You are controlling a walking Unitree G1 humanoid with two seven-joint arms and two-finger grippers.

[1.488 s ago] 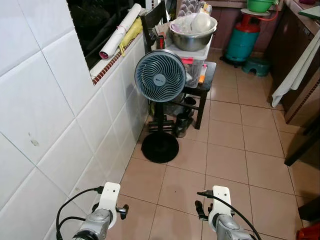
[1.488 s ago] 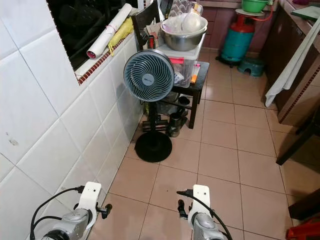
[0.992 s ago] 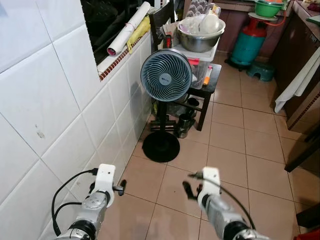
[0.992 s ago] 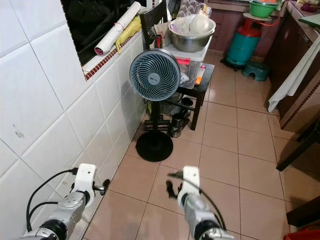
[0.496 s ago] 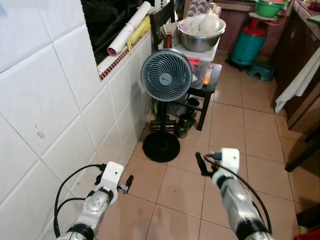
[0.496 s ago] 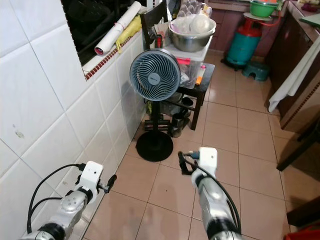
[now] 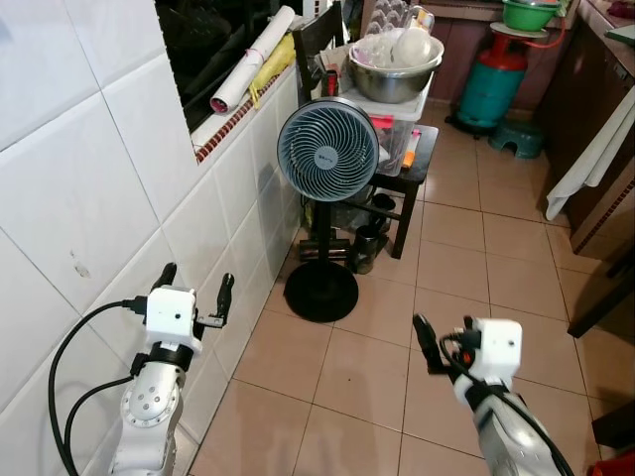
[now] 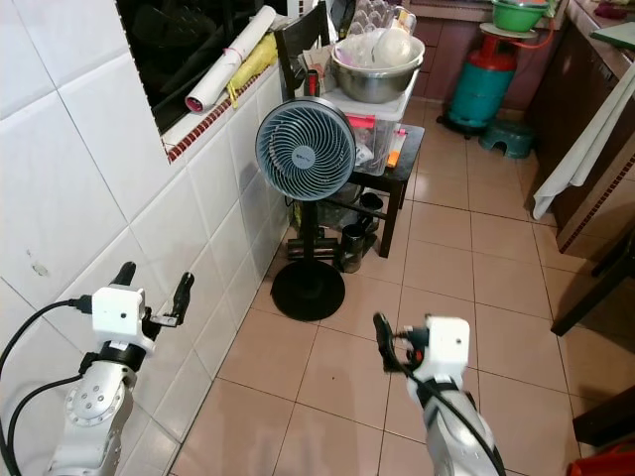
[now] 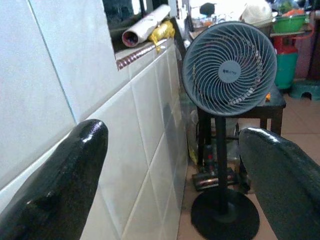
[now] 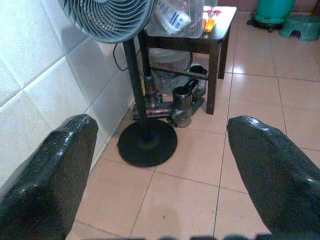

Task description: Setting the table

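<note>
A white tiled wall (image 7: 89,198) runs along the robot's left, above a tan tiled floor (image 7: 456,258). A grey pedestal fan (image 7: 327,152) stands ahead, with a dark chair behind it carrying a steel bowl (image 7: 394,79). The left gripper (image 7: 194,291) is raised beside the wall, fingers spread, holding nothing. The right gripper (image 10: 165,165) is held lower over the floor, fingers spread, also holding nothing.
</note>
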